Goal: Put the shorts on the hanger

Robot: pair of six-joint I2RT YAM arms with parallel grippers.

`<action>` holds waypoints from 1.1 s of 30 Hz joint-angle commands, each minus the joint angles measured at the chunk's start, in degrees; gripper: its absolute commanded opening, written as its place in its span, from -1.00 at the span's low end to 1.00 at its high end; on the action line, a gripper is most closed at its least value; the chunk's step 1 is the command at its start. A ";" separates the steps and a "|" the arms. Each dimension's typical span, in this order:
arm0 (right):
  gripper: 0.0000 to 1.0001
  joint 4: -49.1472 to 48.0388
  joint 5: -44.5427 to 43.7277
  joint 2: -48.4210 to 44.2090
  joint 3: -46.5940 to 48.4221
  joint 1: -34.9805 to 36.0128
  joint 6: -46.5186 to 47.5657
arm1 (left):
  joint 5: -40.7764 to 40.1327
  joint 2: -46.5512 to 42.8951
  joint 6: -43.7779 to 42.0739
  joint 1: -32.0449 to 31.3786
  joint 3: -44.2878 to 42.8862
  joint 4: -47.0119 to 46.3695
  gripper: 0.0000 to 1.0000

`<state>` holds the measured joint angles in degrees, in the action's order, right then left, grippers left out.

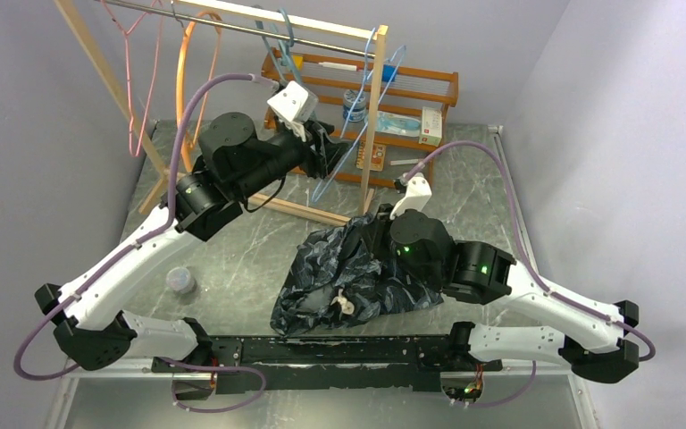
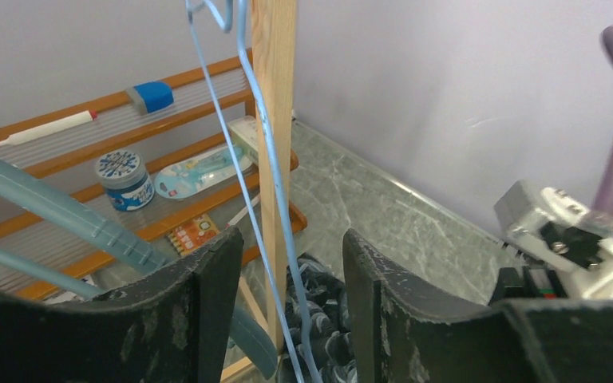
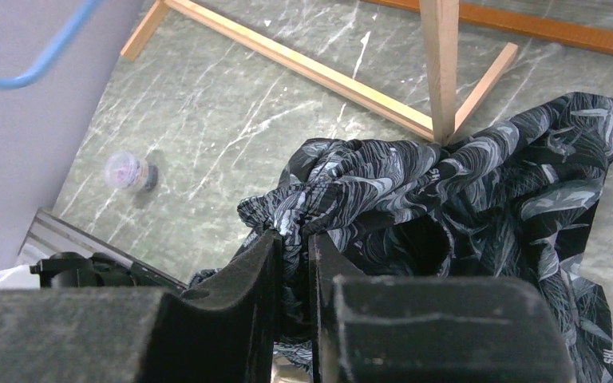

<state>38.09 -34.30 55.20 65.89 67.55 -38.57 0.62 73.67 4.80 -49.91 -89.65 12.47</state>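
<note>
The left end effector (image 2: 291,239) is up at the far side of the tabletop (image 1: 250,246), beside the upright wooden post (image 2: 275,80) of the clothes rack. Its jaws are spread apart and released. The thin light-blue hanger (image 2: 242,185) hangs from the rack's rail, and its two wires run down through the gap between the fingers. Whether either finger touches the wire cannot be told.

The right end effector (image 3: 294,239) is clenched on a bunched fold of the shorts (image 1: 339,277). The dark marbled cloth is pinched in the narrow slit between its fingers. The rest of the shorts lies crumpled on the tabletop near the middle, just in front of the rack's foot bar, with the cream drawstring knot (image 1: 344,304) facing the near edge.

The shorts and the hanger are apart. A small round jar (image 1: 180,280) stands on the tabletop to the left, and an orange shelf (image 1: 411,89) with small items sits behind the rack.
</note>
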 commanded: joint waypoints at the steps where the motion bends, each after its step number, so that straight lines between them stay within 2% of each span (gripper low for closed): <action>1: -0.98 -0.54 -1.82 -1.40 -0.34 -0.44 -0.81 | -1.52 2.28 -1.47 0.08 -1.47 1.98 0.05; 9: -0.98 -0.53 -1.55 -1.47 -0.89 -0.40 -1.20 | -3.01 4.71 -1.90 0.08 -0.27 0.76 0.04; 11: -0.98 -0.59 -1.55 -1.81 -1.15 -0.40 -1.29 | -3.49 4.69 -2.00 0.08 0.13 0.28 -0.03; 12: -0.98 -0.64 -1.53 -1.93 -1.29 -0.38 -1.33 | -3.45 4.49 -2.12 0.07 0.38 0.01 -0.12; 16: -0.98 -0.69 -1.55 -2.31 -1.29 -0.38 -1.42 | -3.17 3.83 -2.27 0.04 -0.06 0.92 -0.82; 17: -0.98 -0.77 -1.60 -2.29 -1.29 -0.39 -1.42 | -3.00 3.38 -1.99 0.07 -0.43 1.18 -0.85; 23: -0.99 -1.36 -2.81 -1.00 -0.86 -0.38 -1.36 | -1.41 -0.73 -0.69 0.03 -1.08 -0.27 -0.86; 33: -1.00 -2.49 -1.91 0.00 -0.59 -0.43 -1.22 | -1.97 -6.26 -5.87 0.06 2.72 -6.34 -0.86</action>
<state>37.50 -34.98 55.24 64.77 67.53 -39.20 -1.37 69.30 1.34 -49.87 -88.31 13.21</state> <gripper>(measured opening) 0.167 0.077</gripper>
